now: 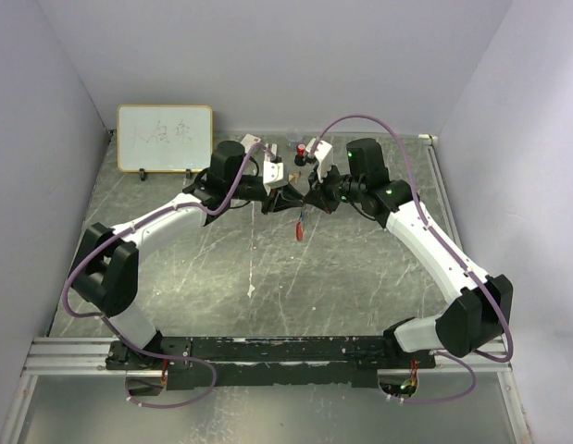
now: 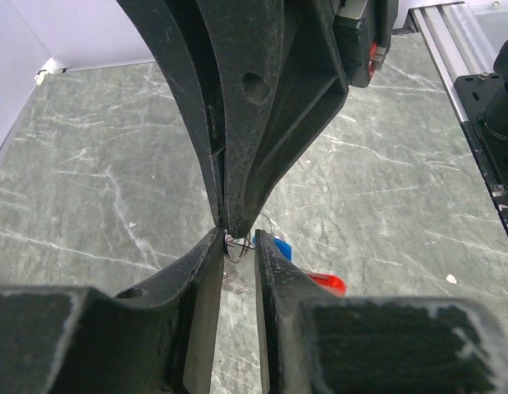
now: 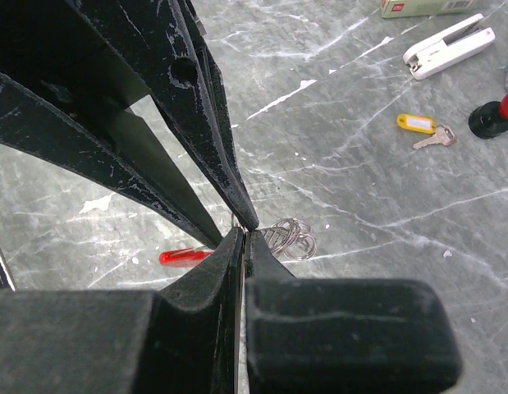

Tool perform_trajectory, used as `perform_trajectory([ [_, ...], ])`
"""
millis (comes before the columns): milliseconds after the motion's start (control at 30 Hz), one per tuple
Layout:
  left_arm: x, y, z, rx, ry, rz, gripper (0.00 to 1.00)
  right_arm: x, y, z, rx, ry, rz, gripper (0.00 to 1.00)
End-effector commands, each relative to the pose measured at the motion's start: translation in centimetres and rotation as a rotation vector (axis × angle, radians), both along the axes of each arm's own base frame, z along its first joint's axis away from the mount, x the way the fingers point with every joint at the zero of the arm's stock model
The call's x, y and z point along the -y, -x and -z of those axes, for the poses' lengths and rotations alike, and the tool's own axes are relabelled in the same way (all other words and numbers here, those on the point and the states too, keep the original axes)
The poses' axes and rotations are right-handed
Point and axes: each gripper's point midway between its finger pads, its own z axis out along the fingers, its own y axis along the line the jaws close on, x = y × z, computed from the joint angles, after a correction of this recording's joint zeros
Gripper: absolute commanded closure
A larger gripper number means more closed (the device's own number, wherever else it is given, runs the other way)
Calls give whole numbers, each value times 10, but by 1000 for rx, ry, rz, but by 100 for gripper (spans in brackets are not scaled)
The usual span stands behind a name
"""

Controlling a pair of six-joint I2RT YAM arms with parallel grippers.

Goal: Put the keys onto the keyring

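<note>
Both grippers meet tip to tip above the middle of the table. My right gripper (image 3: 244, 232) is shut, pinching the wire of the keyring (image 3: 290, 238), whose silvery loops stick out beside its tips. The keyring's red tag (image 1: 300, 228) hangs below in the air. My left gripper (image 2: 237, 238) has its jaws a little apart, straddling the right gripper's tip and a ring loop (image 2: 235, 246). A blue-headed key (image 2: 280, 246) hangs just behind the left gripper's right finger, with the red tag (image 2: 329, 283) beyond it. Whether that key sits on the ring is hidden.
Far on the table lie a yellow-tagged key (image 3: 419, 125), a white stapler-like thing (image 3: 447, 46) and a red-and-black cylinder (image 3: 498, 115). A small whiteboard (image 1: 165, 139) leans at the back left. Walls close in the table on three sides.
</note>
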Motion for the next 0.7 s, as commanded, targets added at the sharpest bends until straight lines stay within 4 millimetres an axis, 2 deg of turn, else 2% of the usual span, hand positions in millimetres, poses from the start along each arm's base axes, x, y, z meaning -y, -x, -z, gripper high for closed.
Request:
perform_trajectory([
  [0, 8, 6, 0, -10, 1, 42, 71, -4, -4, -32, 101, -51, -3, 100],
  [333, 10, 4, 4, -25, -8, 48, 93, -3, -2, -36, 113, -59, -5, 100],
  [633, 9, 2, 1, -16, 11, 23, 93, -3, -4, -38, 117, -69, 10, 100],
  [667, 9, 1, 0, -14, 15, 11, 93, -3, -5, -39, 118, -71, 15, 97],
])
